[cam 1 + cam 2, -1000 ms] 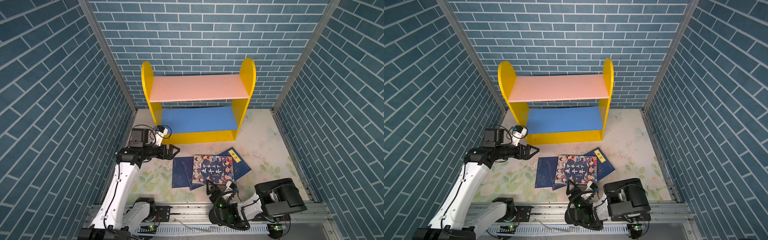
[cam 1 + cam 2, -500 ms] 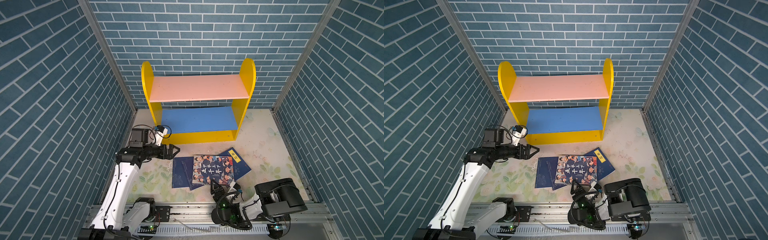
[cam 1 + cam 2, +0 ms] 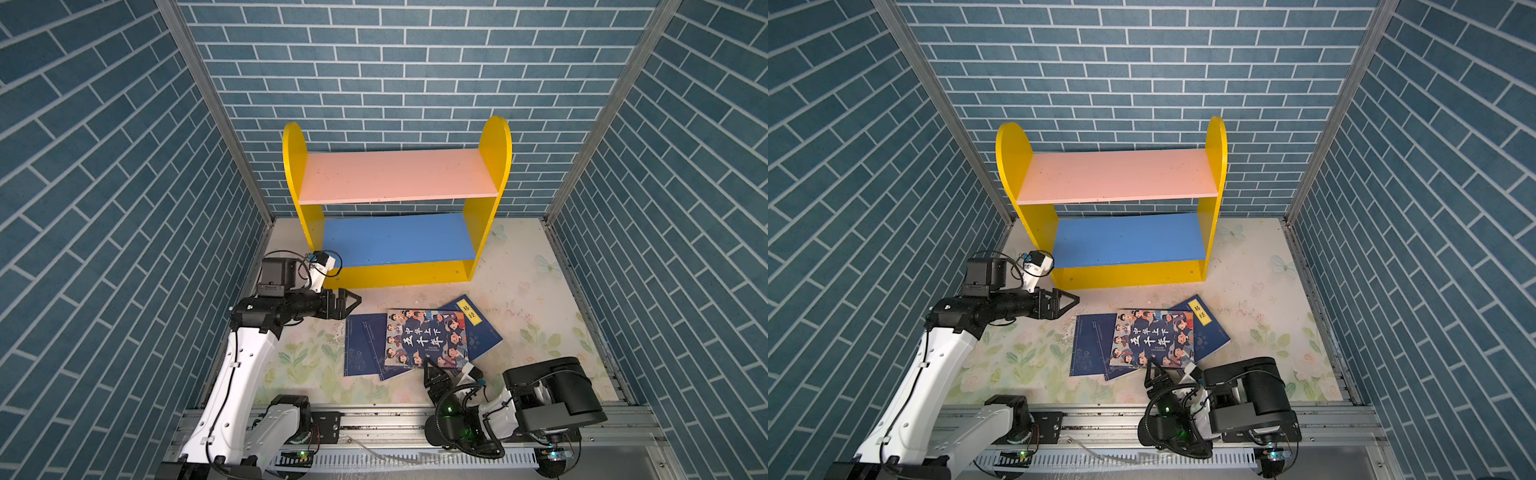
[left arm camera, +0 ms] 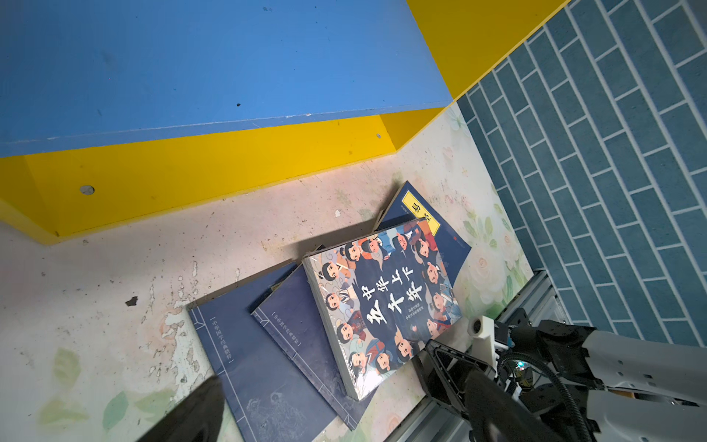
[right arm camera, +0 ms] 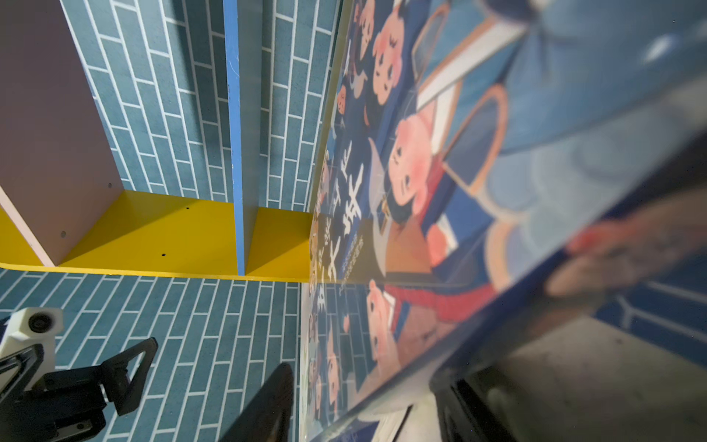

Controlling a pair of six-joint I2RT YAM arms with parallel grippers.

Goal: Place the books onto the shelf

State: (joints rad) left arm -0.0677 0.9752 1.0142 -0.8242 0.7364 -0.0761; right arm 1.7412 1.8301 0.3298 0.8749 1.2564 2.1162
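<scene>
While the pile is left unmoved on the counter (image 3: 532,299), the right claw (image 3: 436,376) is seen narrower than a second ago, its jaws set about the near edge of the thick book (image 3: 426,338). A grasp on that book is judged under way. Nothing is shelved yet, and both boards of the shelf (image 3: 399,176) are bare.

In the right wrist view one finger (image 5: 267,402) is seen on the cover side of the thick book and the other on its underside. The jaws are part-way closed. Whether the book is pinched yet cannot be told, and no lift is seen.

The left claw (image 3: 347,303) is unchanged: spread wide, empty, held above the counter just in front of the shelf's left foot and beside the pile.

The thick book is laid flat on top of the thin books (image 3: 361,349), all on the counter near the shelf front but not touching it. One yellow-labelled thin book is left sticking out at the far right corner.
</scene>
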